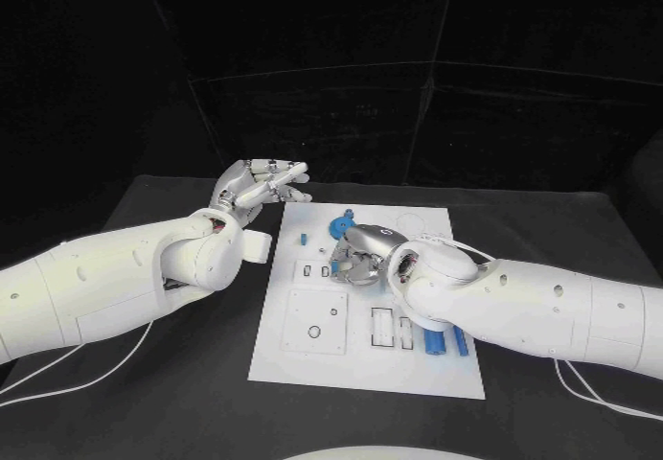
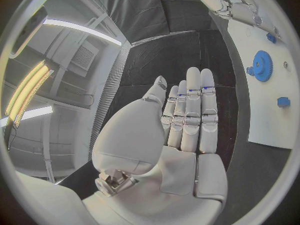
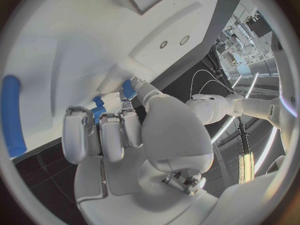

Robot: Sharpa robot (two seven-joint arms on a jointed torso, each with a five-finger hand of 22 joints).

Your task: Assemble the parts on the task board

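While the right hand (image 1: 362, 257) works low over the middle of the task board (image 1: 321, 369), the left hand (image 1: 257, 187) is parked off the board's far left corner, lifted above the black table (image 1: 166, 206). Its wrist view shows the fingers (image 2: 195, 110) laid straight, side by side, holding nothing. Judged a standby pose, kept out of the working hand's way.

Right hand: fingers (image 3: 103, 135) curled down against the board, with a small blue part (image 3: 99, 109) at their tips. Whether it is pinched or only being pressed into a seat, cannot tell; the palm hides the contact from the head camera.

Other parts on the board:
- blue gear (image 1: 341, 226) flat near the far edge, just beyond the right hand; also seen from the left wrist.
- small blue piece (image 1: 306, 235) to the gear's left, another (image 1: 347, 209) at the far edge.
- blue rods (image 1: 440, 343) lying together near the right edge, partly under the right forearm.

Judgement: a seating step is under way at mid-board; the gear and rods look unplaced.
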